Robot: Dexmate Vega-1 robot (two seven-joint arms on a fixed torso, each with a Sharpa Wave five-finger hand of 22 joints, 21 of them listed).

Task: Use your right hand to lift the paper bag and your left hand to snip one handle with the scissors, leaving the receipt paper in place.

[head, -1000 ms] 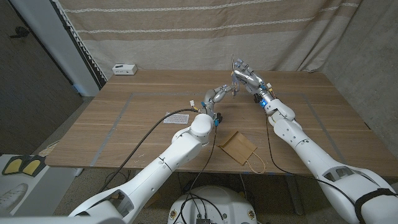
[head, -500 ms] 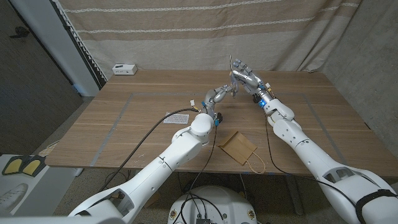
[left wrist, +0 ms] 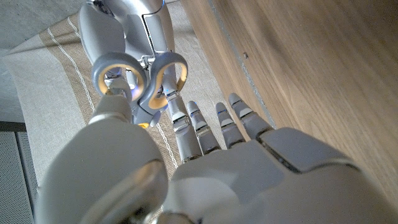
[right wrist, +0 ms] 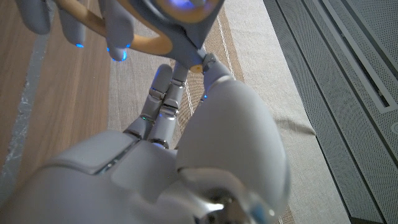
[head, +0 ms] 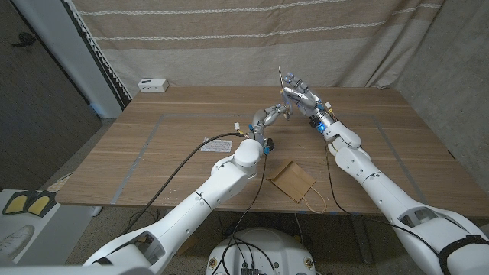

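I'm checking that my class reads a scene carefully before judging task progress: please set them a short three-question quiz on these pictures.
1. True or false: the paper bag is lifted off the table.
2. Where are the scissors? A: flat on the table. B: held up in the right hand. C: inside the bag.
3. Fill in: the receipt paper lies on the robot's ___ side of the bag.

Key: 1 false; 2 B; 3 left.
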